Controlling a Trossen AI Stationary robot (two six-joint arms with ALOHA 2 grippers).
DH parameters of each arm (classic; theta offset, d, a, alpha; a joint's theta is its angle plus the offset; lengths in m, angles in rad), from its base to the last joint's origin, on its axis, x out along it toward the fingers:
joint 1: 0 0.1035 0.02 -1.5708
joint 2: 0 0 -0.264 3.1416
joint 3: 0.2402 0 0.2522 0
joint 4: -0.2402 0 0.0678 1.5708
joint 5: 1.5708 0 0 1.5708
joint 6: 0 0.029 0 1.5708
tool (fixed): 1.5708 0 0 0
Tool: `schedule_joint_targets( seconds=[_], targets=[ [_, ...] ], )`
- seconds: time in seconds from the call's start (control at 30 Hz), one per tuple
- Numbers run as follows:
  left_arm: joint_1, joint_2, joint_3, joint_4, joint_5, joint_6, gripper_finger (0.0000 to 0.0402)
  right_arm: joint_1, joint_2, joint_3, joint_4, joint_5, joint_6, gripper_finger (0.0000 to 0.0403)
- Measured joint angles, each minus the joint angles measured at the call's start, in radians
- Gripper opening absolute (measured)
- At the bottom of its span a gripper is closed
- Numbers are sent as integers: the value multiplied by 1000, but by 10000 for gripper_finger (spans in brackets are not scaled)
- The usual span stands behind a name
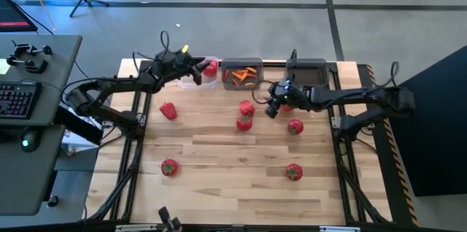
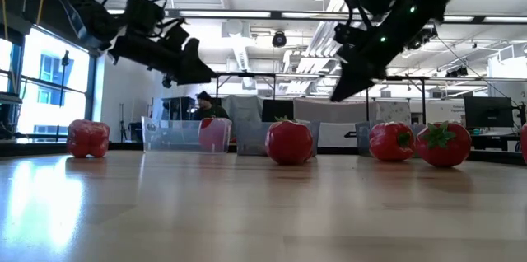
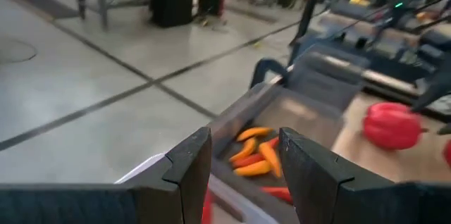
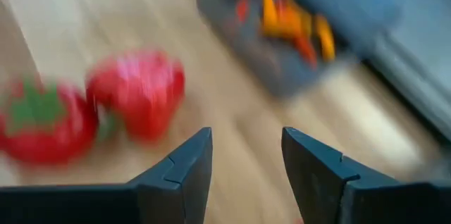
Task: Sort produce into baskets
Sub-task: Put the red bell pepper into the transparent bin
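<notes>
Taking the middle grey basket [image 1: 241, 74] as the landmark: nearest the table's front edge, well short of it, lie two tomatoes [image 1: 169, 166] and [image 1: 293, 172]. Closer in sit a bell pepper [image 1: 168, 111] toward the left arm's side, and a pepper-and-tomato pair [image 1: 245, 114] almost straight in front of the basket, touching each other. Another tomato [image 1: 295, 125] lies to the right of that pair.

The right gripper [image 1: 275, 105] hangs just beside the pair, its fingers parted and empty. The left gripper [image 1: 195, 67] hovers over the clear basket [image 1: 203, 73] next to the landmark, fingers apart, holding nothing; a red item already rests inside. Small orange and red peppers lie in the landmark itself; a second grey basket [image 1: 308, 71] stands on its far right side.

Risk, as I judge it: reaching for one of the touching pair could nudge the round tomato and set it rolling across the smooth wooden tabletop [image 1: 233, 188].

Beyond the baskets lies grey concrete floor; a person [image 2: 206, 105] sits far back in the room.
</notes>
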Motion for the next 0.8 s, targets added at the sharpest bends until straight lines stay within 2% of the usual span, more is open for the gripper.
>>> schedule_joint_targets(
  seconds=[0.13, 0.23, 0.3, 0.53, 0.8],
  targets=[
    [-29, -30, -31, 15, 2, 9, 155, 66, -17, 101, -380, 27, 160, 163],
    [-49, -31, -48, 37, 1, 30, 155, 134, -18, 133, -571, 95, 240, 163],
    [-58, -32, -55, 47, 1, 34, 155, 181, -17, 129, -640, 144, 249, 163],
    [-87, -31, -55, 54, -2, 92, 155, 301, -14, 19, -626, 223, 231, 156],
    [-92, -31, -55, 53, -3, 100, 155, 258, -13, -13, -585, 231, 340, 136]
  ],
)
